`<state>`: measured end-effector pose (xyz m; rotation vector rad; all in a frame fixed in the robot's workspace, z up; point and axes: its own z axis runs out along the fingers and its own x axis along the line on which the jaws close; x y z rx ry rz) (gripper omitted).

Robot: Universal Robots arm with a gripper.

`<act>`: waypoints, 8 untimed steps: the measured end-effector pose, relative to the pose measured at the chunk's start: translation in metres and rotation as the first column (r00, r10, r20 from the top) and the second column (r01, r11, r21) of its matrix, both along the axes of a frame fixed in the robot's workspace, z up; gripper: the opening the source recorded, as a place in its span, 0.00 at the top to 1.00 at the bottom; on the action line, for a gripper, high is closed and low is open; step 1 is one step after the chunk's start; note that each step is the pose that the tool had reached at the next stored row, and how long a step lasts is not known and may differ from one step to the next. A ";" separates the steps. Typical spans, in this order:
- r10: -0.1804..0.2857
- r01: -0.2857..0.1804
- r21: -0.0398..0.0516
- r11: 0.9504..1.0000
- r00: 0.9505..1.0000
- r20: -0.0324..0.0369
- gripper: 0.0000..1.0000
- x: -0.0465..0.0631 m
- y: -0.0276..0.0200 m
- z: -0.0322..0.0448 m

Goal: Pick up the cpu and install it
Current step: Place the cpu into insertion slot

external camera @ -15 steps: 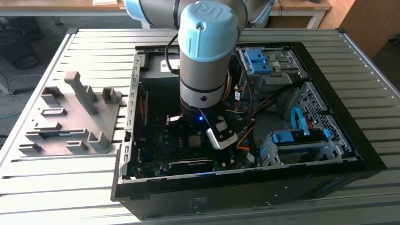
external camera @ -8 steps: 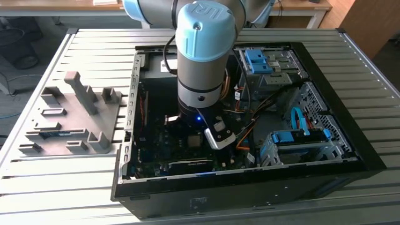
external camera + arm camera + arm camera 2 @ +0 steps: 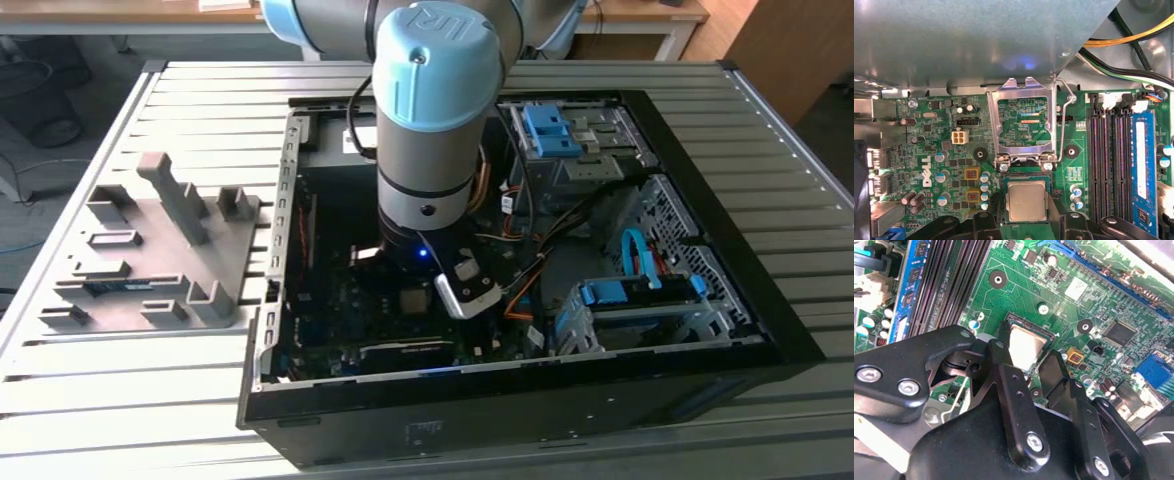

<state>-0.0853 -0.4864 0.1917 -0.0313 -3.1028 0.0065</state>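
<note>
Gripper: fingers parted, straddling the cpu, contact not discernible | cpu: lies flat in the socket on the motherboard, load plate hinged up beside it, all inside the open computer case | handling: judged light, rigid, smooth-lidded, fragile underneath; take by opposite edges, keep level.

The small, flat, square cpu with a dull silver-grey metal top shows in both wrist views. It lies flat, metal face up, seated squarely in the dark-rimmed square socket on the green motherboard. Its edges run parallel to the socket's (the hinged silver retention frame beside it stands swung open, leaving the chip uncovered).
</note>
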 end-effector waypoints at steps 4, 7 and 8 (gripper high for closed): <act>0.000 0.000 0.000 1.000 1.000 0.000 0.49 0.000 -0.0001 0.0040; 0.000 0.000 0.000 1.000 1.000 0.000 0.49 0.000 0.0000 0.0117; 0.000 0.000 0.000 1.000 1.000 0.000 0.49 0.000 0.0000 0.0140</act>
